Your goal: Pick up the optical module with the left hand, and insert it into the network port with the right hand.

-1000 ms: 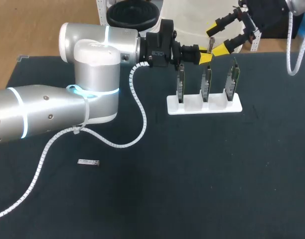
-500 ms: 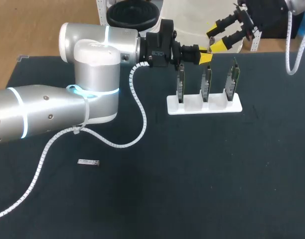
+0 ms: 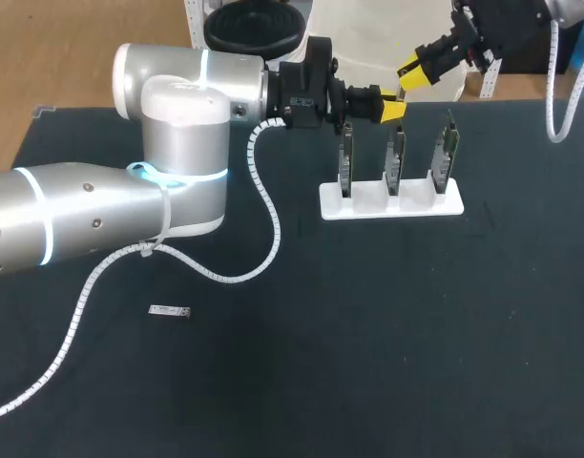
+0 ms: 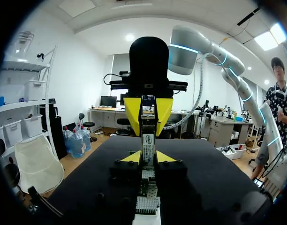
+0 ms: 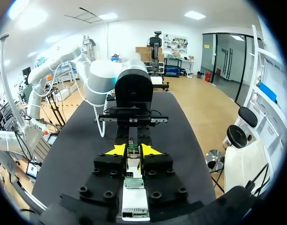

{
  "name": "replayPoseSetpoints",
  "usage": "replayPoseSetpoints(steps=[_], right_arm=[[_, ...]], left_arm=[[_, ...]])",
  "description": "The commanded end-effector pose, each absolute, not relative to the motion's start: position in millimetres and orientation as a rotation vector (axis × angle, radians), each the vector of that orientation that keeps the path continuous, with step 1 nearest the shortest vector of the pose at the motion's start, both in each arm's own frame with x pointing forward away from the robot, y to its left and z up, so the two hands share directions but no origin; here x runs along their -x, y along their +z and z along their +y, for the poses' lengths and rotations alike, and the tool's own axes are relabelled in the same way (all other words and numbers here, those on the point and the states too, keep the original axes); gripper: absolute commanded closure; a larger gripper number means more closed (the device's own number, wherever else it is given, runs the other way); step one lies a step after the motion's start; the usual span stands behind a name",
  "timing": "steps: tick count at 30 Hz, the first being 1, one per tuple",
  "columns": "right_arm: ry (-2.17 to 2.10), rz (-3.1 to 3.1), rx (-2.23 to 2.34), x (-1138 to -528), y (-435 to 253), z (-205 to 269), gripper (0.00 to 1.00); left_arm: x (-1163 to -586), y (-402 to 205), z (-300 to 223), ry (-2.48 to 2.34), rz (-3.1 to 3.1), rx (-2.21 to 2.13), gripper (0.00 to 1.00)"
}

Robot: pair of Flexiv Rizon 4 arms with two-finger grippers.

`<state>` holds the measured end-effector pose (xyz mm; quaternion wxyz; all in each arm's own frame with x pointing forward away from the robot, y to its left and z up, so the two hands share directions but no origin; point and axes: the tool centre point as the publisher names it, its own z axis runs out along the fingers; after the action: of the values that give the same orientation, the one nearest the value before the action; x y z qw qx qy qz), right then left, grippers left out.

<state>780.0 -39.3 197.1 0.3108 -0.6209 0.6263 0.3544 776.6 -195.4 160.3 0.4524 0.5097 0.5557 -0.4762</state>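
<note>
While both yellow-tipped grippers meet at the upper middle of the head view, the module (image 3: 404, 94) shows only as a small grey sliver between them, above the middle one of three circuit boards (image 3: 395, 157) standing in a white rack (image 3: 359, 208). The left gripper (image 3: 392, 110) comes in from the left of the frame with its tips against the sliver. The right gripper (image 3: 413, 72) slants down from the upper right, its fingers drawn close together. The module's long axis is too small to read here. A small silver part (image 3: 168, 311) lies flat on the dark table (image 3: 368, 334), at lower left.

From the left wrist, the module (image 4: 148, 143) stands pinched between the left gripper (image 4: 148, 158) tips. Its long axis leads straight away to the right gripper (image 4: 148, 131), whose narrow fingers flank its far end.

From the right wrist, the right gripper (image 5: 133, 151) has its tips closed onto the module (image 5: 132, 152) end from both sides. The left gripper (image 5: 133, 138) sits just ahead, and the rack (image 5: 134, 206) lies under the fingers.
</note>
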Motion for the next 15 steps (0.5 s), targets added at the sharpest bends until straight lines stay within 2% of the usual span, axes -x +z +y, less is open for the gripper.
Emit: replayPoseSetpoints(steps=[1,4,5,6,7,15], right_arm=[[0.932,1.654,1.639,-780.0,196.7,-38.6,1.0],[0.932,1.652,1.638,-780.0,196.7,-38.6,1.0],[0.932,1.652,1.638,-780.0,196.7,-38.6,1.0],[0.932,1.651,1.637,-780.0,196.7,-38.7,1.0],[0.931,1.652,1.637,-780.0,196.7,-38.7,1.0],[0.933,1.65,1.629,-779.8,196.4,-39.5,1.0]], left_arm=[[-778.5,160.3,-196.6,-1.181,1.372,-1.264,1.0],[-778.5,160.3,-196.6,-1.181,1.372,-1.264,1.0],[-778.5,160.3,-196.6,-1.181,1.372,-1.264,0.81],[-778.5,160.3,-196.6,-1.181,1.372,-1.264,0.03],[-778.5,160.3,-196.6,-1.181,1.372,-1.264,0.0],[-778.5,160.3,-196.6,-1.181,1.372,-1.264,0.0]])
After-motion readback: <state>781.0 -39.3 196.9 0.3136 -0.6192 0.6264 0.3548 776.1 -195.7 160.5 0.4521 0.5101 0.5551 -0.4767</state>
